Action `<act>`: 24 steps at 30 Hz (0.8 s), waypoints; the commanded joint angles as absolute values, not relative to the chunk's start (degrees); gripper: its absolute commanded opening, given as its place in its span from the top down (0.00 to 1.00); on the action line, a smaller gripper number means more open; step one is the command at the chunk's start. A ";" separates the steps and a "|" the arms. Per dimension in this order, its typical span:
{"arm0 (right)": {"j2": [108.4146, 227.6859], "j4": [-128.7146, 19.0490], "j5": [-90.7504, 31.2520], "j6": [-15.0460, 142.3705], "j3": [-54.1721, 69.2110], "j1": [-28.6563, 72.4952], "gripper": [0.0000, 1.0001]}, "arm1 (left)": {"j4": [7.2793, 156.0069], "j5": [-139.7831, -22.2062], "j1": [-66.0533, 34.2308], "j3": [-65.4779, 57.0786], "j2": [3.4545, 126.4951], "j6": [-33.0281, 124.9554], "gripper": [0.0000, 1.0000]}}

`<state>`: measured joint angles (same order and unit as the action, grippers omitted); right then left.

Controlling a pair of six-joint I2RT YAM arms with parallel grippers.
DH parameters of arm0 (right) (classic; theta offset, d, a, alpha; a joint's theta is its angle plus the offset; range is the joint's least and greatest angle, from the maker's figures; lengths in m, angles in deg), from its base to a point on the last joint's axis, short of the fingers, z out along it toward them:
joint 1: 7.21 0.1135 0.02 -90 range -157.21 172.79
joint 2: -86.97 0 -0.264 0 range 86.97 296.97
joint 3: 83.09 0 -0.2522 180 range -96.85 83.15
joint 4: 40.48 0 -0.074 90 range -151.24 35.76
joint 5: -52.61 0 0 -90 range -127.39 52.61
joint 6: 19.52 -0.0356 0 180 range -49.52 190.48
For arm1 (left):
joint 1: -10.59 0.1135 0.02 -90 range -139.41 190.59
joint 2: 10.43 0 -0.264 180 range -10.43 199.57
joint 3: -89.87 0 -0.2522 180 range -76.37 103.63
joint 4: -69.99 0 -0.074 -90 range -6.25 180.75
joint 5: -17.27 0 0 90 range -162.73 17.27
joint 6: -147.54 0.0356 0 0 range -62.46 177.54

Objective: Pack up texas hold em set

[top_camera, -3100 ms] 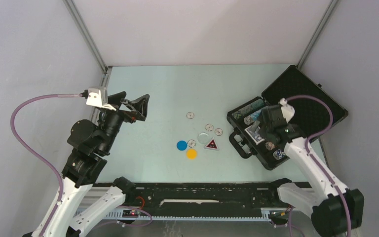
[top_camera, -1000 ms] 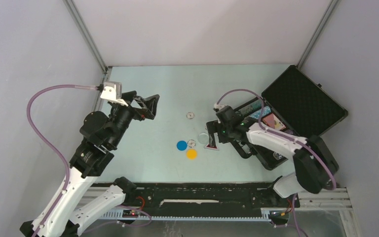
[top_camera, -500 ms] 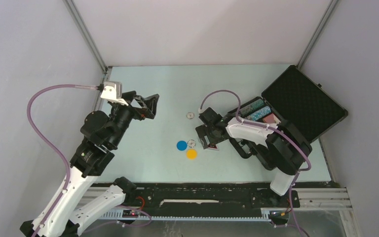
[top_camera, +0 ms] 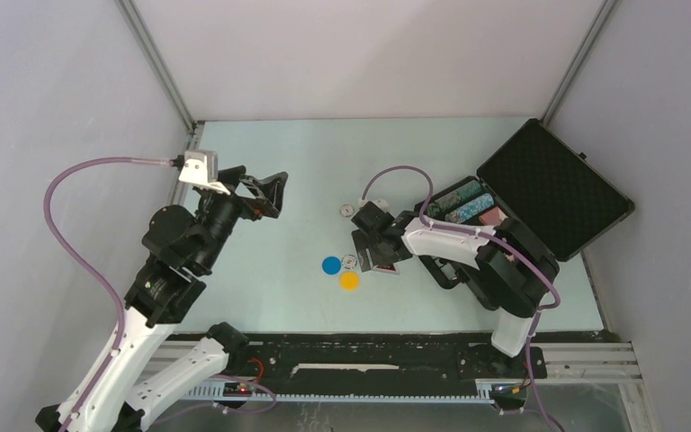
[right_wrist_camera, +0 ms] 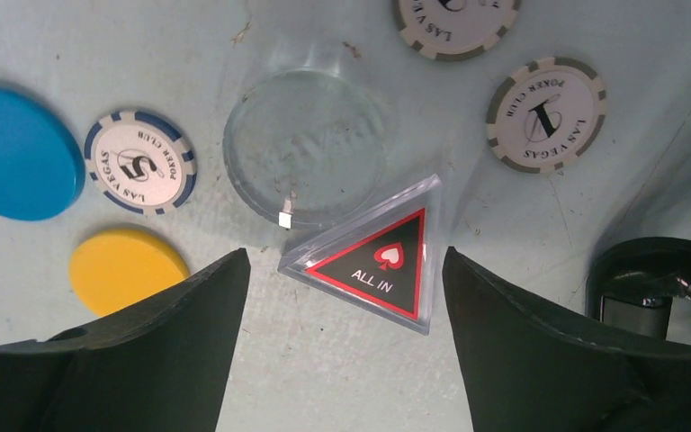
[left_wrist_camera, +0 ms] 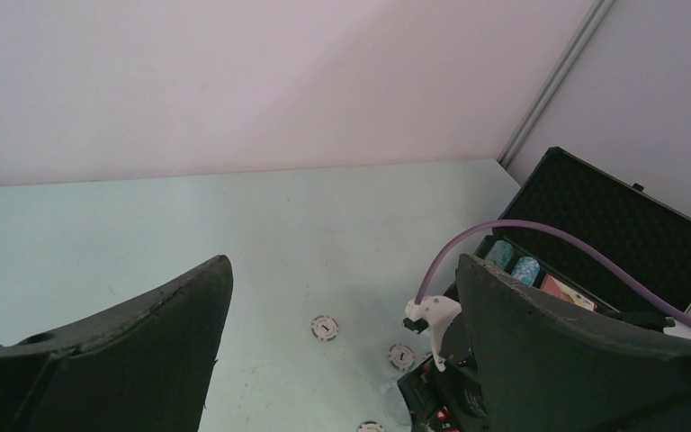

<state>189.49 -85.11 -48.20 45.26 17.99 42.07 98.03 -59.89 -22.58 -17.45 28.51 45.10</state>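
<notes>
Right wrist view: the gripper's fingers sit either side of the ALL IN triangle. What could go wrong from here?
The triangular marker lies flat on the table, so the open right gripper may skid off its slanted edges. The clear disc appears to sit right against the marker and could get dragged along. The yellow disc lies close to one finger and might be knocked.

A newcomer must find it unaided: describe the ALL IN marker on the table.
Start at the open black case on the right of the table; left of the case lies a cluster of chips and discs. The marker lies between the right end effector's open fingers, against the clear disc. It is the only triangle: clear plastic, red-bordered black face, spade and ALL IN.
</notes>
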 commanded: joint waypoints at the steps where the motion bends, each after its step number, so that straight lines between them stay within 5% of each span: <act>1: 190.10 -85.31 -52.33 38.49 16.01 42.65 0.14 | 96.75 -60.40 -22.77 -18.98 28.19 45.59 0.00; 24: 192.26 -86.32 -50.57 39.78 16.22 42.97 0.23 | 96.43 -61.42 -22.73 -19.07 27.37 44.95 0.00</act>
<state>191.35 -86.12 -50.23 40.41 17.29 42.79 98.01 -60.99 -22.58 -17.45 27.74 44.99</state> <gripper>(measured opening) 0.779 0.996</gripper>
